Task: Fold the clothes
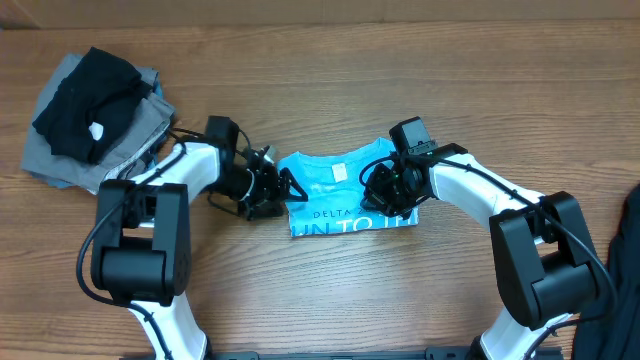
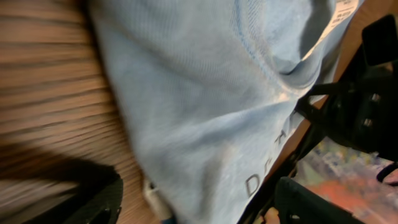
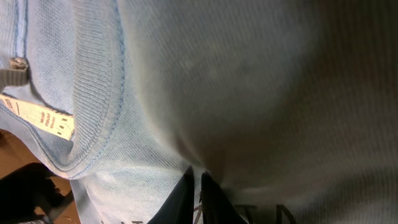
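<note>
Two black-and-white arms rise closest to the overhead lens, elbows out, forearms angled inward toward each other. One light blue T-shirt lies folded into a compact block between the two grippers. The left gripper sits at the shirt's left edge with its fingers spread and nothing gripped. The right gripper is down on the shirt's right part, fingers drawn together. One small white tag shows between them, slightly nearer the right gripper. Well behind the left gripper's arm lies one black garment on top of several grey and blue garments, heaped on the table. One dark cloth far outside the right arm is cut off by the frame edge.

From the left wrist, blue T-shirt fabric fills the middle, just ahead of the left gripper. Its two fingers stand wide apart and only partly in frame. Part of the lettering is legible only as a "D". Past the shirt is the right gripper, dark and blurred.

From the right wrist, the T-shirt covers nearly everything. The right gripper is clenched, with fabric puckering toward its tips as if pinched. One ribbed collar and one tag lie to the gripper's left. The tag's print is unreadable.
</note>
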`<state>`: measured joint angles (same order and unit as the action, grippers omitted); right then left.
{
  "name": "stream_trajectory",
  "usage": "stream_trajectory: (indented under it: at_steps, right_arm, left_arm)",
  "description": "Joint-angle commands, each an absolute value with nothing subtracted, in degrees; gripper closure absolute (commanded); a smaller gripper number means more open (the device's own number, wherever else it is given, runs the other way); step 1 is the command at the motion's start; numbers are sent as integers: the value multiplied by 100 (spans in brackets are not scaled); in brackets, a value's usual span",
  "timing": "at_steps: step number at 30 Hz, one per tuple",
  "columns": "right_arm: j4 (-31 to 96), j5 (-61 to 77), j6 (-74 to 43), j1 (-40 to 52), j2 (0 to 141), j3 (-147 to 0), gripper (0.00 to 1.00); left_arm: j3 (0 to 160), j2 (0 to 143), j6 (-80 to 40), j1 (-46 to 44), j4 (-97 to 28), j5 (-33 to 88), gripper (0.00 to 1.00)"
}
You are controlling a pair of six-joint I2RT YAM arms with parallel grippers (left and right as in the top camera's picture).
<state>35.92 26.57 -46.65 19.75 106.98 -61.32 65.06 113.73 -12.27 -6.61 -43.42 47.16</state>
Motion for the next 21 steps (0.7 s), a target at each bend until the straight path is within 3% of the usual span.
stream_trajectory:
  at_steps: [1, 8, 11, 21]
  right_arm:
    - [3603, 2447, -4825, 1955, 10632, -5994, 91]
    - [3603, 2445, -4825, 1955, 10632, -5994, 92]
    - [3603, 2445, -4823, 1955, 10632, -5994, 92]
    - [3673, 2445, -4729, 1946, 10630, -5996, 96]
  left_arm:
    - [6243, 11465, -2053, -998, -4180, 4342, 24]
    - [6208, 11465, -2941, -1603, -3621, 3852, 24]
    - [6208, 11465, -3201, -1745, -3251, 3658, 32]
    - [6208, 11461, -2821, -1706, -3011, 3273, 88]
